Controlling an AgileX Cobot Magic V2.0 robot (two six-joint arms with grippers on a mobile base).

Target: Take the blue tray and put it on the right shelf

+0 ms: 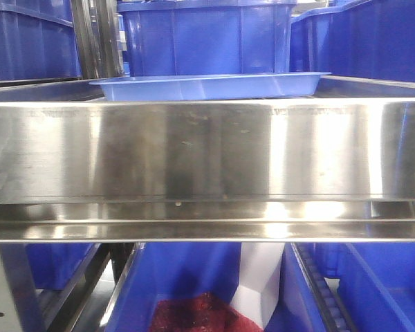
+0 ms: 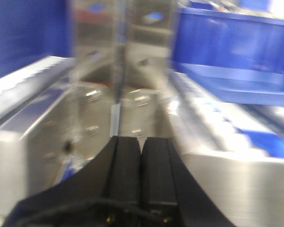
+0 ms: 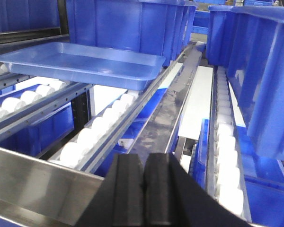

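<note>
Steel shelf (image 3: pixel 33 182), blue tray (image 3: pixel 80 64) beyond right claw (image 3: pixel 144 191)

- Left pincer (image 2: pixel 142 156): matte black, two flat slab fingers widening into a flared base; two small brassy screws low down.
- Right pincer (image 3: pixel 144 184): same black build.

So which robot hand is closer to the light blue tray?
Probably the right gripper: the blue tray sits ahead and to its left on the white rollers. From the left gripper, shut too, the tray lies off to the right, though that view is blurry.
</note>
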